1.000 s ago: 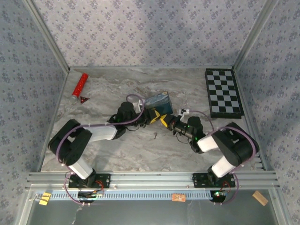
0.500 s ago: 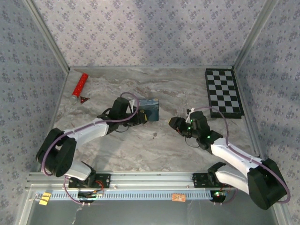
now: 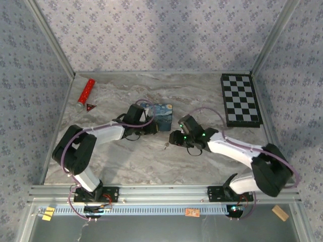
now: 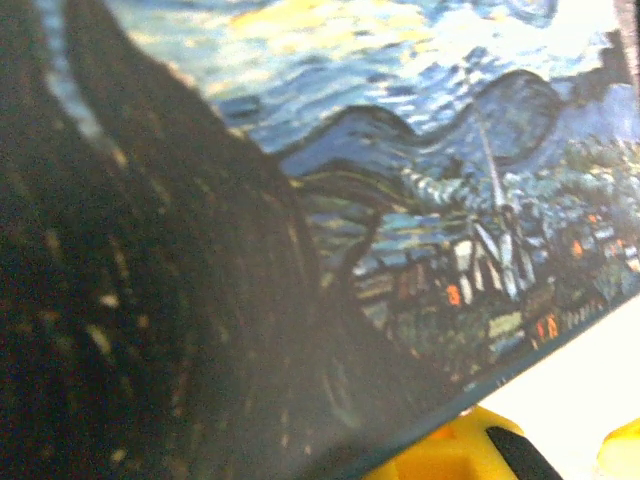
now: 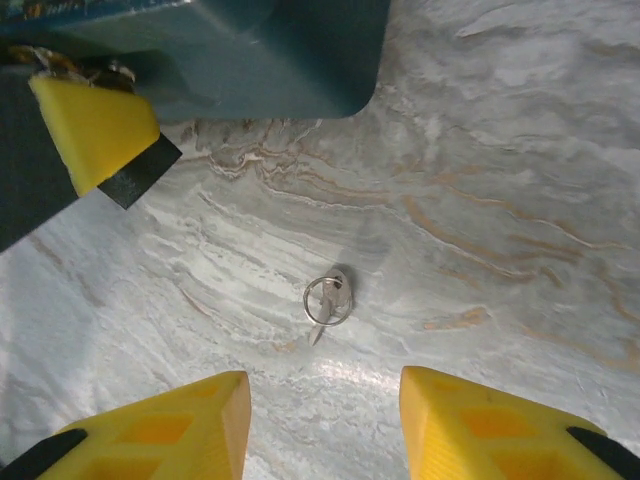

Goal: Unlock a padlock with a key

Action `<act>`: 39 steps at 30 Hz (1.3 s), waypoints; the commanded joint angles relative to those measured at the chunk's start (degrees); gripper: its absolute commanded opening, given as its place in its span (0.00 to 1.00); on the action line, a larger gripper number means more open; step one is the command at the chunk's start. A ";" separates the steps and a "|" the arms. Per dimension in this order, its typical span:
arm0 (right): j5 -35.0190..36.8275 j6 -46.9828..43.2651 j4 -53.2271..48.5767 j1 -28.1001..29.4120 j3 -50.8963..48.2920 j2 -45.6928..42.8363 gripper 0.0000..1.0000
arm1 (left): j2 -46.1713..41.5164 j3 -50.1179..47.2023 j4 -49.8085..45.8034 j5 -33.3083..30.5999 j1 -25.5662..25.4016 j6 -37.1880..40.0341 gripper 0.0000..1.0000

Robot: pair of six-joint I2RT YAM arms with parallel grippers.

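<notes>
i find the right gripper (image 5: 322, 425) with its jaws apart and nothing between them, both yellow fingers (image 5: 170, 430) low over the marble table (image 5: 520, 200). the key (image 5: 327, 298), a tiny grey metal piece with a silvery loop, lies flat on the table just ahead of the opening, roughly on its centre line, touching neither finger. beyond the key from these jaws stands the blue painted tin (image 5: 250, 50), apart from it. one yellow finger of the left gripper (image 3: 151, 127) lies against the tin's near wall, ahead and to the left of the right jaws in the right wrist view. in the left wrist view the tin's painted face sits hard up against the camera, with a yellow fingertip (image 4: 455, 455) at its lower edge. whether the left jaws are clamped on the tin or merely beside it i cannot tell. in the top view the key lies between the two grippers, nearer the right one.
</notes>
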 commanded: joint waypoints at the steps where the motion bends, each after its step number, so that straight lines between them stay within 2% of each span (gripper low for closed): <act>1: 1.87 -3.50 -5.21 1.18 4.64 5.09 0.43 | 1.07 2.23 -0.93 -0.61 0.71 2.25 0.05; 9: 6.39 -5.31 -12.93 4.04 13.99 14.83 0.50 | 1.58 0.76 -0.52 -0.11 0.83 2.90 0.16; 19: 7.38 -6.58 -19.70 5.05 21.96 24.18 0.48 | 1.39 -1.44 0.65 0.12 1.58 3.17 0.33; 25: 5.91 -6.53 -19.80 5.17 22.41 26.44 0.36 | -1.63 -4.40 1.49 -1.52 1.81 2.63 0.47; 27: 5.38 -6.58 -19.71 5.12 22.40 26.82 0.31 | -3.39 -5.73 1.49 -2.28 1.86 2.46 0.49; 34: 4.11 -6.40 -19.35 5.14 22.40 27.31 0.22 | -8.19 -9.26 1.10 -3.54 1.81 2.28 0.53; 39: 4.95 -6.47 -19.86 5.21 22.40 26.75 0.20 | -10.98 -11.06 0.58 -4.41 1.86 2.45 0.55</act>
